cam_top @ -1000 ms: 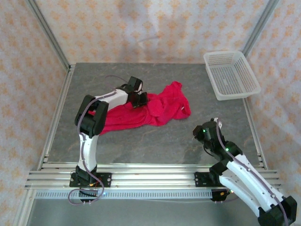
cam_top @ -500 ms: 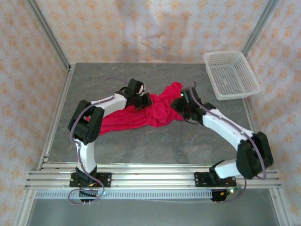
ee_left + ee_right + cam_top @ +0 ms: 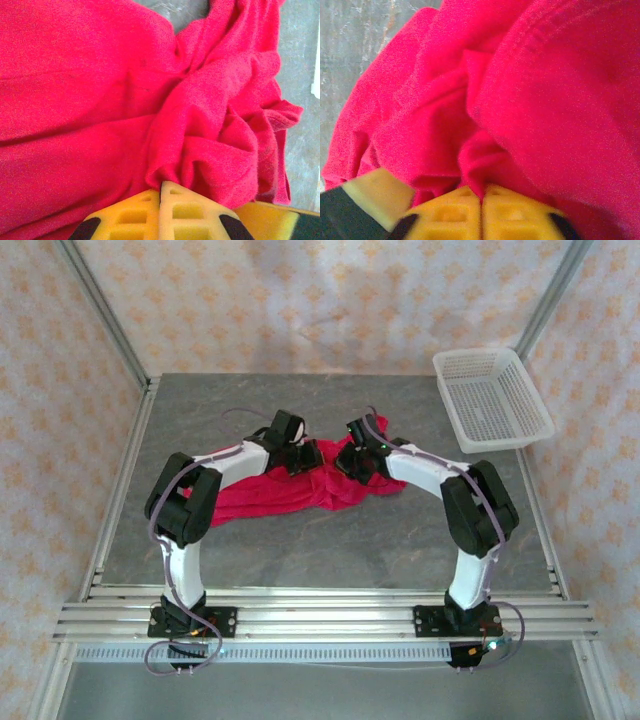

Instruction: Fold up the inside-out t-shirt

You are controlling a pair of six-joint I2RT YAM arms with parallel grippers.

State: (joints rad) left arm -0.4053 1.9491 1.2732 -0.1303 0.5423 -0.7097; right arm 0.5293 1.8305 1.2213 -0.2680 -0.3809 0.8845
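Cloth of the inside-out t-shirt appears light, limp and unlikely to slip. It would probably sag and trail from any single pinch, so hem corners or shoulder seams look like better holds than loose mid-panel folds. The garment lies crumpled at the middle of the surface, bunched into ridges between the two arms. The left gripper, pads pressed together, pinches a raised fold along the far edge. The right gripper, likewise closed, nips a neighbouring fold toward the garment's right end.
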